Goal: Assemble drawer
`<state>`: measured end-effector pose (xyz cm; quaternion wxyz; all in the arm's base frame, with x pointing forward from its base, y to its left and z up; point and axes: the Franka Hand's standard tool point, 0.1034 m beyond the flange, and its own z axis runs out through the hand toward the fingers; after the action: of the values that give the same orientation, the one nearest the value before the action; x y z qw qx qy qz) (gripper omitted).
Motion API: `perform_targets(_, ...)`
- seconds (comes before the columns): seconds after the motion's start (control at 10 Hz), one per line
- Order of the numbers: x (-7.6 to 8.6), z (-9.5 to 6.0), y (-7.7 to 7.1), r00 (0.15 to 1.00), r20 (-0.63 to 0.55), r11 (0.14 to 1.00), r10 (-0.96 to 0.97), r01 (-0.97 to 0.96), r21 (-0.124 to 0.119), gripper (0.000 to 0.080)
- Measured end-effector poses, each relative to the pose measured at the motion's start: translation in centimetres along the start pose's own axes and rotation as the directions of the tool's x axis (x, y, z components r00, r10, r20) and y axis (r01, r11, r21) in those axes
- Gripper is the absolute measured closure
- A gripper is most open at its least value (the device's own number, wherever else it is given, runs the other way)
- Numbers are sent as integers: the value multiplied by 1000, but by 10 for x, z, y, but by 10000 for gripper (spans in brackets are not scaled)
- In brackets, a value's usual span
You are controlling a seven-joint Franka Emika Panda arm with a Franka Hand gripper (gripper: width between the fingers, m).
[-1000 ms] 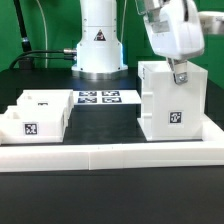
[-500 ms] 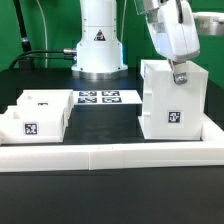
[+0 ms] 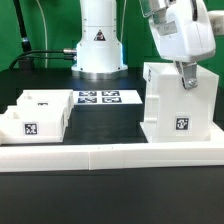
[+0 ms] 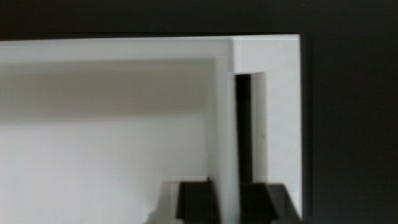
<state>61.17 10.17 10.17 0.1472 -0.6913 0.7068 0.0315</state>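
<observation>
White housing [image 3: 165, 105] is standing at the exterior view's right, just behind the low wall [image 3: 110, 152], and the trays [image 3: 35, 118] are lying close together at the left. The gripper [image 3: 186, 80] is pinching the housing's thin top edge. With such a narrow hold, the box is likely risking a tilt or a slip.

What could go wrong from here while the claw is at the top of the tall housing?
The claw pinches only a thin top wall of the housing, so it may slip or tip. The housing stands close to the low white wall, which could catch its base.
</observation>
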Motion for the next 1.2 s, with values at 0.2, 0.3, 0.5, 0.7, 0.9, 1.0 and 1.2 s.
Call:
perform_targets(0.2, 1, 1, -14, 1000, 3, 1000, 2, -2, 13, 754)
perform_targets(0.3, 2, 2, -18, 1000, 7, 1000, 3, -4, 8, 754)
perform_targets(0.5, 2, 3, -23, 1000, 10, 1000, 5, -5, 6, 754)
perform_targets(0.7, 2, 4, -24, 1000, 11, 1000, 3, -3, 7, 754)
perform_targets(0.9, 2, 4, -24, 1000, 11, 1000, 0, 0, 6, 754)
perform_targets(1.0, 2, 4, -23, 1000, 11, 1000, -2, 2, 6, 567)
perform_targets(1.2, 1, 4, -24, 1000, 11, 1000, -9, 9, 8, 425)
